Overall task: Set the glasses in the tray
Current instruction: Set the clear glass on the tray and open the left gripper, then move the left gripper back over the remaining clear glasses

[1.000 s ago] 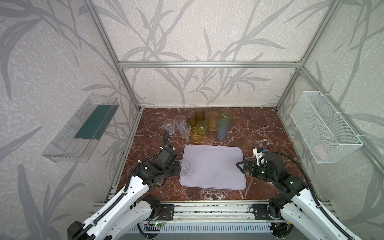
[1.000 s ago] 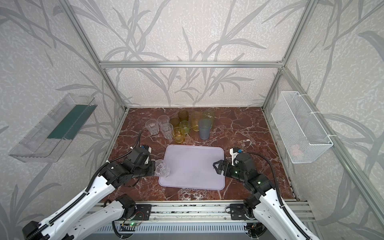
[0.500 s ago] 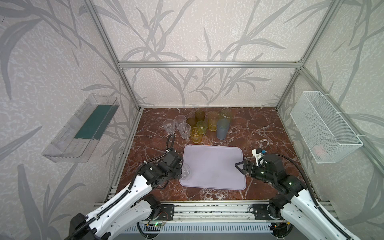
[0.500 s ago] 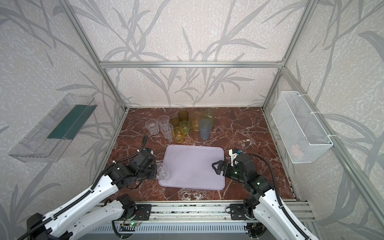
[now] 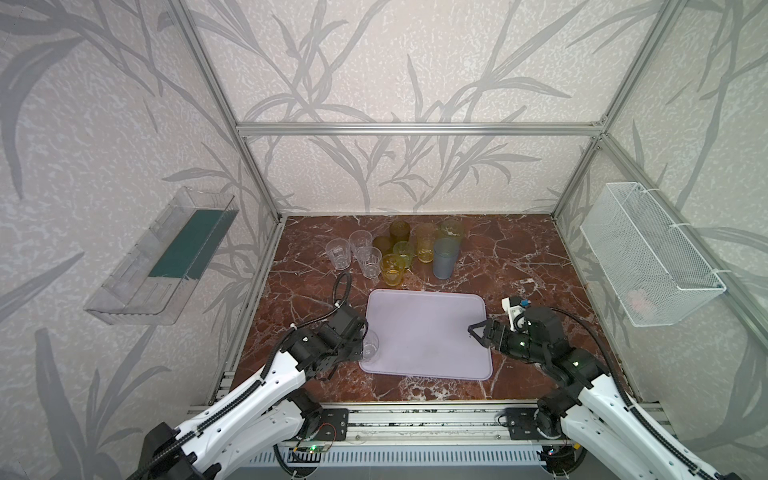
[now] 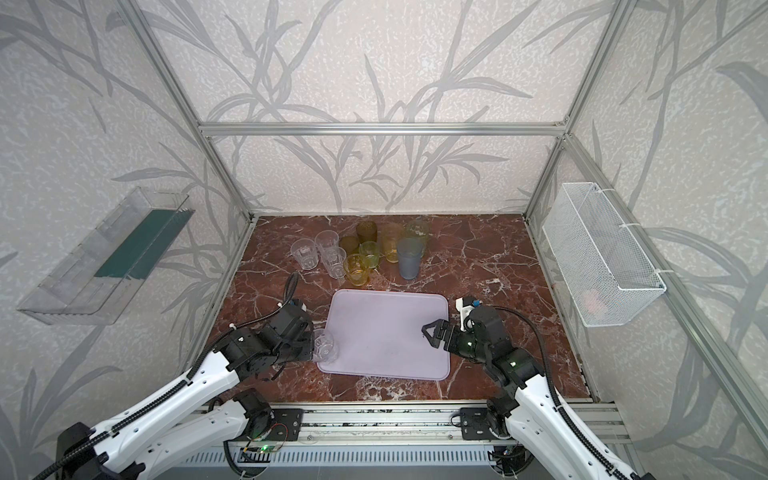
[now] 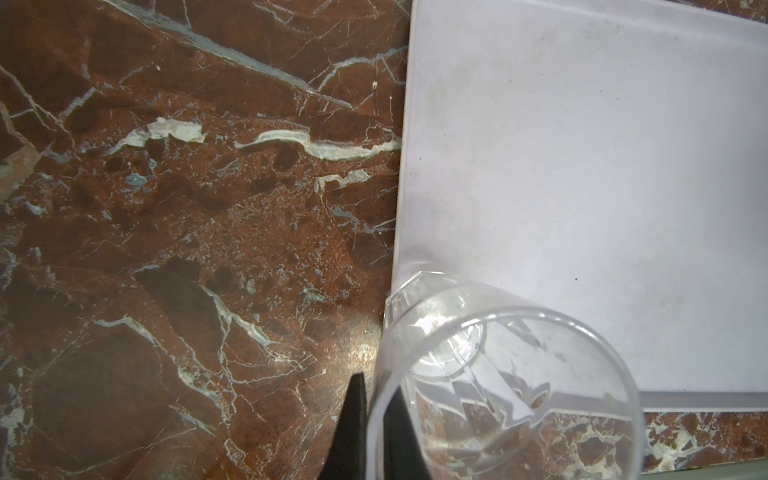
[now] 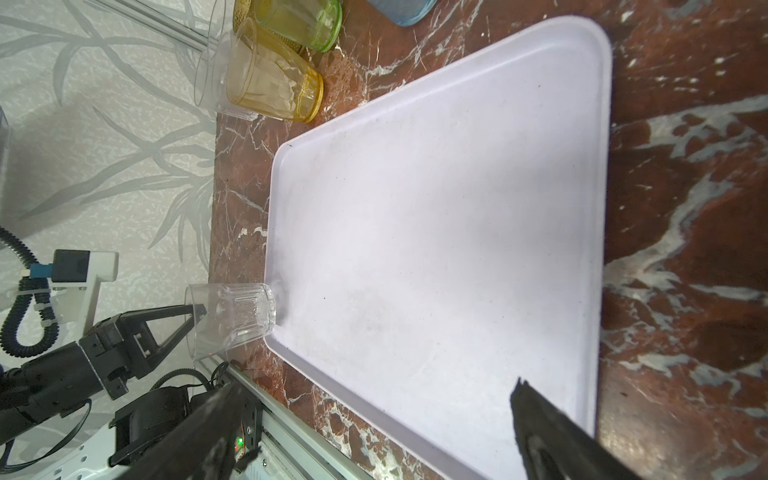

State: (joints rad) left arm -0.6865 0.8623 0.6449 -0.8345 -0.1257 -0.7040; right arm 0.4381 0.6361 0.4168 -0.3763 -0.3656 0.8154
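Nearest me, the left gripper [image 5: 363, 345] had sunk a little over the last second, pinched shut on the rim of one clear glass [image 5: 370, 345]. Its base now seemed to straddle the left edge of the single tray [image 5: 428, 332], so a small move inward remained before the release. The right gripper [image 5: 476, 334] hung wide open and empty over the tray's right edge. Behind stood ten more: three clear tumblers [image 5: 360, 243] and seven tinted tumblers [image 5: 426, 243].

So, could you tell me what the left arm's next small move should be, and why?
Probably ease the clear glass slightly inward before releasing: the left gripper pinches its rim, and its base sits right at the edge of the tray.
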